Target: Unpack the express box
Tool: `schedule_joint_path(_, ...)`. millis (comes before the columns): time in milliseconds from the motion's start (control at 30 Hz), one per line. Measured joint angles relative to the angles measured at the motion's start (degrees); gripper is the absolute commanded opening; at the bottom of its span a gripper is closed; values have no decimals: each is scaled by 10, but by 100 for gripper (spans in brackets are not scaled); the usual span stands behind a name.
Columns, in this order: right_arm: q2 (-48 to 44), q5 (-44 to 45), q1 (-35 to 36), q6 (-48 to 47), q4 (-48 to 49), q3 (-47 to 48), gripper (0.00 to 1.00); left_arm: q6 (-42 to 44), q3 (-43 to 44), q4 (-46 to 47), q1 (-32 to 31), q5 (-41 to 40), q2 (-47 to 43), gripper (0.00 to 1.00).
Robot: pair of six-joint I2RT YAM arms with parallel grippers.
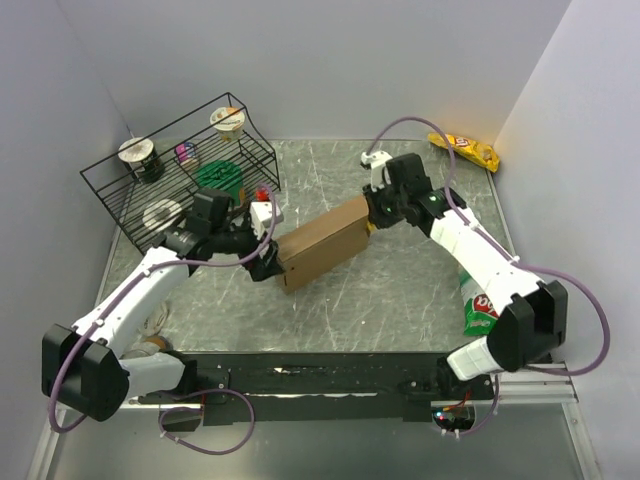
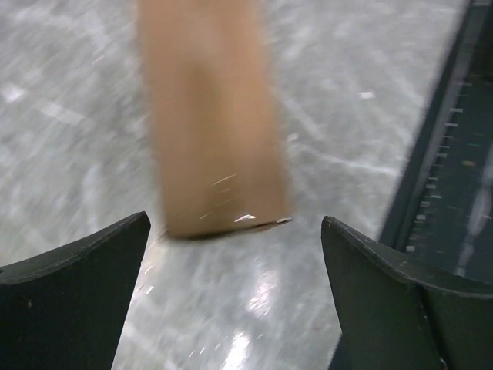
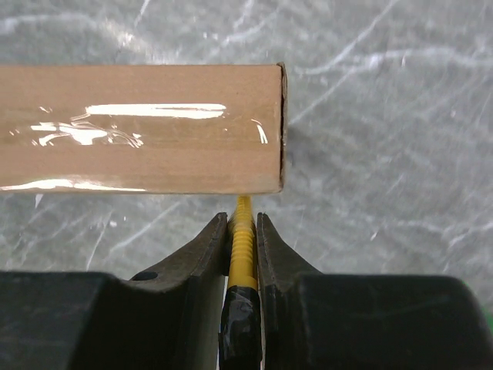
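Observation:
The express box (image 1: 322, 243) is a plain brown carton lying slantwise mid-table, with clear tape along its top. My right gripper (image 1: 372, 218) is at its far right end, shut on a yellow ridged tool with a black-taped handle (image 3: 243, 239); the tool's tip meets the box's end (image 3: 154, 127). My left gripper (image 1: 268, 262) is open at the box's near left end. In the left wrist view the box (image 2: 212, 123) lies blurred just ahead of the spread fingers (image 2: 77, 266), apart from them.
A black wire basket (image 1: 185, 165) with cups and small items stands at the back left. A yellow snack bag (image 1: 463, 150) lies at the back right, a green packet (image 1: 478, 300) at the right. A black rail (image 1: 330, 375) runs along the near edge.

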Motion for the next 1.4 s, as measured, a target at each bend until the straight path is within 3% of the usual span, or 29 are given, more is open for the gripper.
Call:
schedule_joint_path(333, 130, 11, 45, -19, 23, 135, 0, 7, 11, 9, -89, 73, 31, 96)
schedule_joint_path(700, 224, 6, 89, -19, 38, 223, 0, 5, 45, 7, -103, 87, 69, 96)
schedule_joint_path(833, 239, 4, 93, -18, 38, 245, 0, 45, 108, -57, -104, 61, 75, 96)
schedule_joint_path(967, 238, 14, 93, -19, 38, 244, 0, 145, 183, -132, -104, 15, 61, 96)
schedule_joint_path(1067, 221, 26, 89, -20, 43, 219, 0, 233, 186, -164, -104, -37, 19, 96)
schedule_joint_path(1233, 136, 39, 69, -25, 41, 135, 0, 327, 159, -186, -95, -105, -5, 99)
schedule_joint_path(1400, 18, 44, 59, -36, 42, 46, 0, 329, 64, -152, -90, -103, 10, 93)
